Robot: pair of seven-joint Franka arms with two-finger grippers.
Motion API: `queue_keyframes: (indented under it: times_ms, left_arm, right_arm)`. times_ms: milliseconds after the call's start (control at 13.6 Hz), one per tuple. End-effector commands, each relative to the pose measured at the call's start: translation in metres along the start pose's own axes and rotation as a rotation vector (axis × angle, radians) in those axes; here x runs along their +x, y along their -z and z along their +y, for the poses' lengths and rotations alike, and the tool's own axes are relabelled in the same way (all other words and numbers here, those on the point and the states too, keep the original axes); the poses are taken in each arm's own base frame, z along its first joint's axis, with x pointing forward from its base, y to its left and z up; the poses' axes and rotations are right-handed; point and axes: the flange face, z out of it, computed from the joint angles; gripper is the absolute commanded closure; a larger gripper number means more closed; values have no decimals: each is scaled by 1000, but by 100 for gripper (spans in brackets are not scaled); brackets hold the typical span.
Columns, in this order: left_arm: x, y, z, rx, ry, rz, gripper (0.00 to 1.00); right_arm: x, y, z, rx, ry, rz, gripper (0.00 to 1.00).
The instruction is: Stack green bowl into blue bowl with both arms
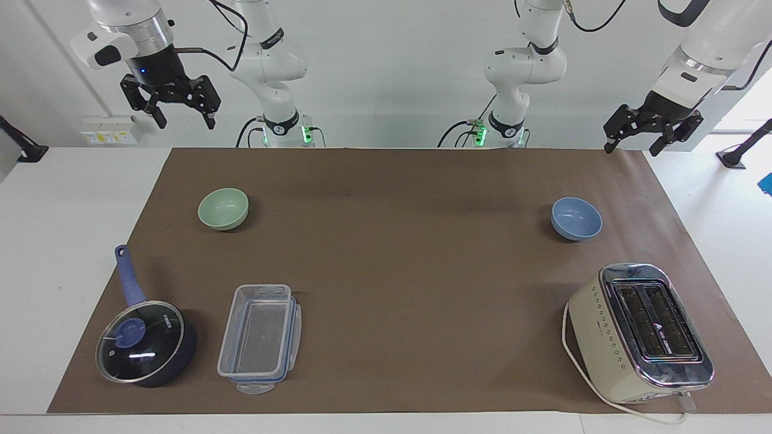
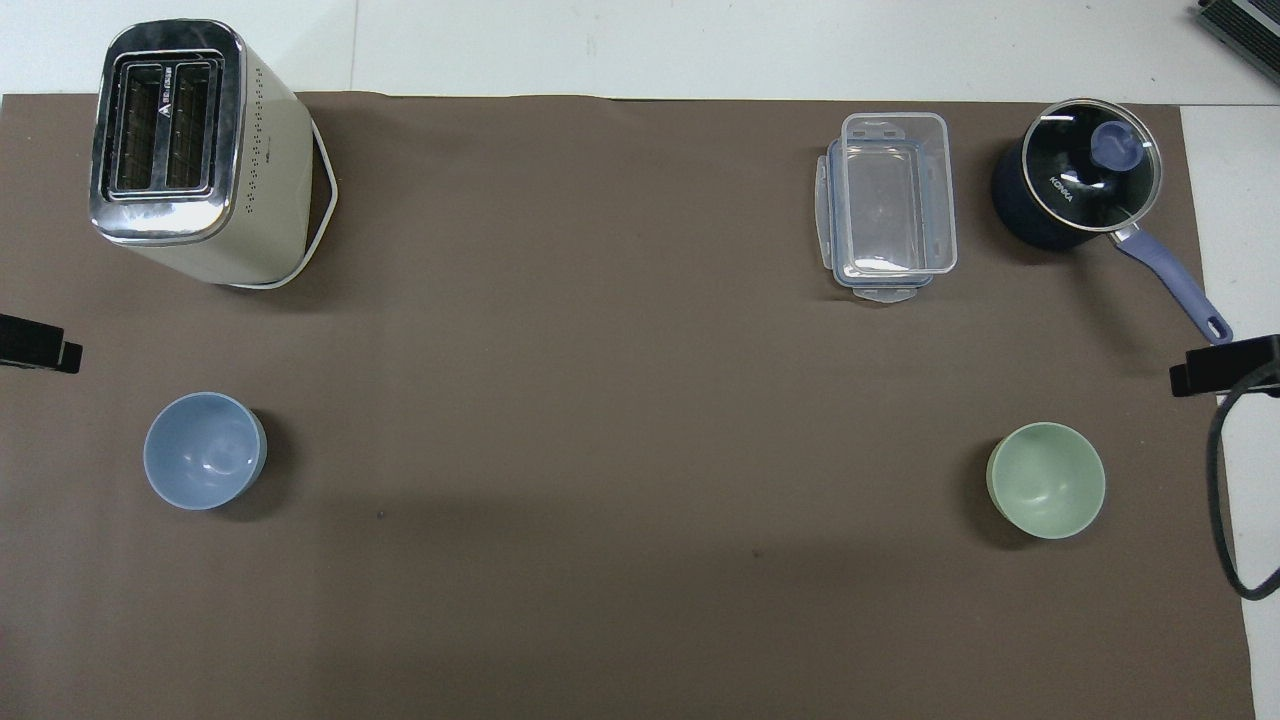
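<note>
The pale green bowl (image 1: 223, 208) stands upright and empty on the brown mat toward the right arm's end; it also shows in the overhead view (image 2: 1046, 480). The periwinkle-blue bowl (image 1: 576, 218) stands upright and empty toward the left arm's end, also in the overhead view (image 2: 205, 450). My right gripper (image 1: 184, 120) hangs open and empty high above the mat's edge, well above the green bowl. My left gripper (image 1: 630, 146) hangs open and empty high above the mat's corner by the blue bowl. Only their tips show in the overhead view, the left gripper (image 2: 40, 355) and the right gripper (image 2: 1215, 367).
A dark-blue lidded saucepan (image 1: 145, 340) and a clear plastic container (image 1: 259, 337) lie farther from the robots than the green bowl. A cream toaster (image 1: 639, 331) with its cord stands farther out than the blue bowl. The brown mat (image 1: 410, 271) lies between the bowls.
</note>
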Motion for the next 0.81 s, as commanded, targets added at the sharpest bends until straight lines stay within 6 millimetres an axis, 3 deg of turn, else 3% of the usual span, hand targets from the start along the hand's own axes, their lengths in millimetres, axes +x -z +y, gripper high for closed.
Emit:
queue_keyframes:
  times_ms: [0, 733]
  left_arm:
    - [-3, 3, -4, 14, -30, 49, 0]
    - [-7, -5, -26, 5, 14, 43, 0]
  right_arm:
    - [-7, 0, 0, 9, 14, 10, 0]
    - [-7, 0, 0, 9, 14, 10, 0]
